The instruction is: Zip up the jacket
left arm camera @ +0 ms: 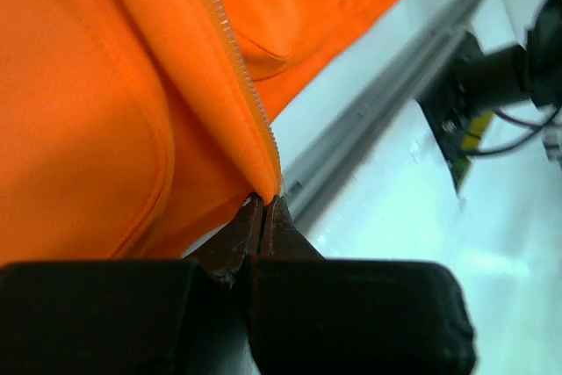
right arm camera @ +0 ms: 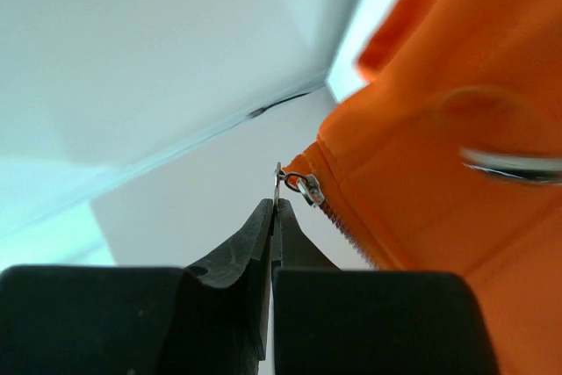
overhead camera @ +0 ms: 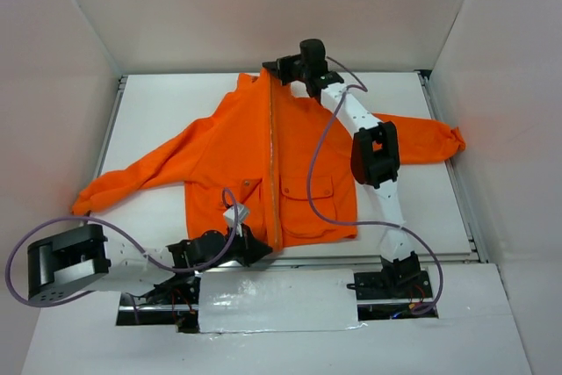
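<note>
Left tool [left arm camera: 263, 205] pinches jacket [overhead camera: 224, 151] hem; white table [overhead camera: 171, 103]; white walls [overhead camera: 263, 6] around.

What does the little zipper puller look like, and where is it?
Start at the orange jacket spread on the white table and follow the pale zipper down its middle to the far end, at the collar. There the right pincer pinches a tiny silver pull, the only metal piece sitting on the zipper's teeth.
</note>
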